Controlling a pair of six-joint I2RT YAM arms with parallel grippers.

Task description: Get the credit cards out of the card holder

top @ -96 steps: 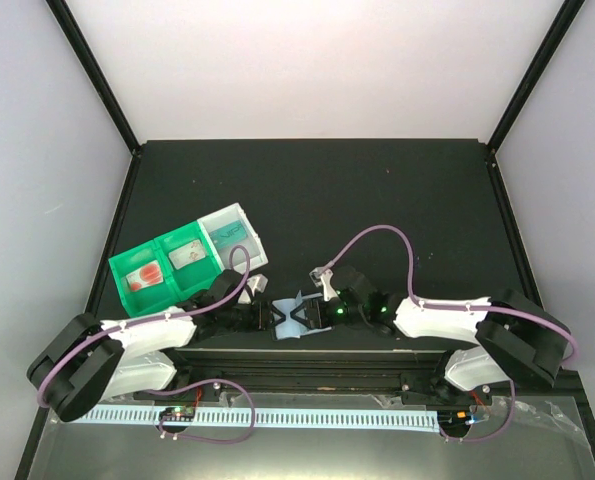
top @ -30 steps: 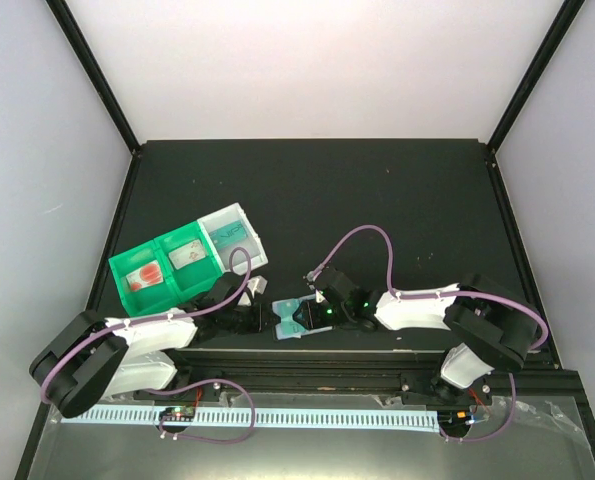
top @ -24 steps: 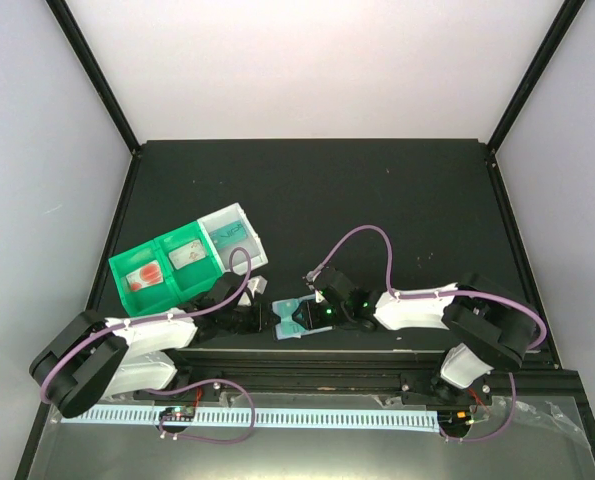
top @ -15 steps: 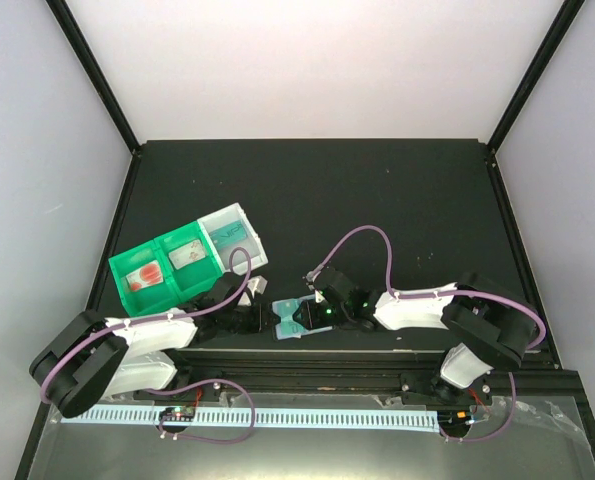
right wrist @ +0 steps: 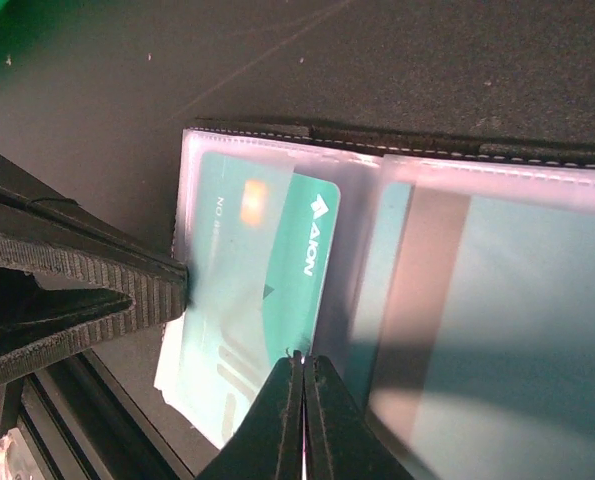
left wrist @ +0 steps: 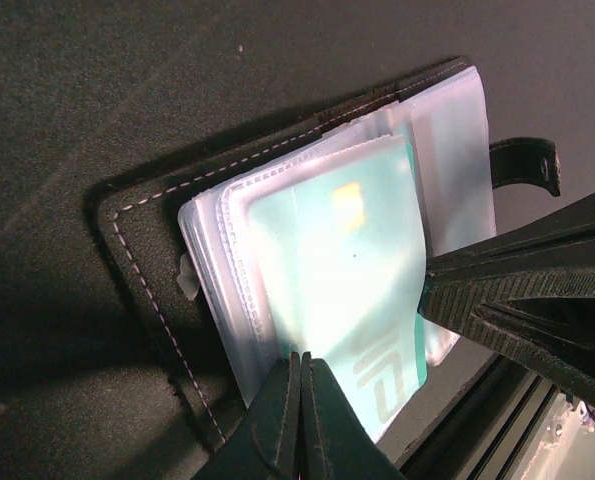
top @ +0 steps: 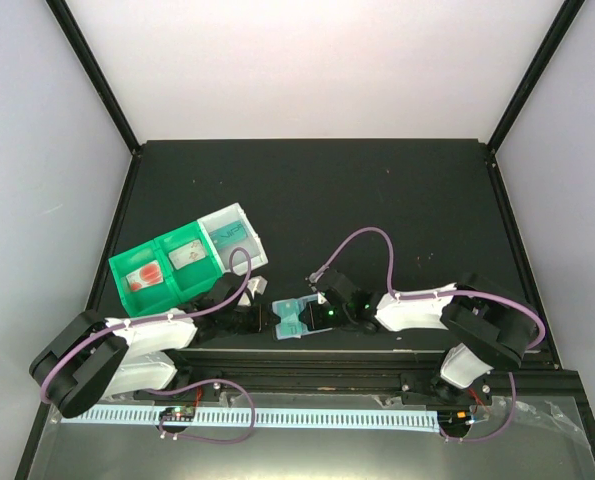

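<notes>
Black worktop point(top: 377, 200), pale booth walls. Green plastic two-compartment tray point(top: 149, 296) at left: whitish card with red print point(top: 145, 275) in its left cell, pale card point(top: 187, 256) in the right. White open bin point(top: 258, 243) against the tray's right end, teal item point(top: 229, 234) inside. Black bifold card holder point(top: 286, 306) lies open at the near edge, between the arms. Teal plastic credit card point(right wrist: 267, 270) in its left sleeve, long axis toward the near edge. Grips: left hand point(left wrist: 299, 372) clenched on the holder's sleeve edge, right hand point(right wrist: 302, 362) clenched on the teal card's right long edge.
</notes>
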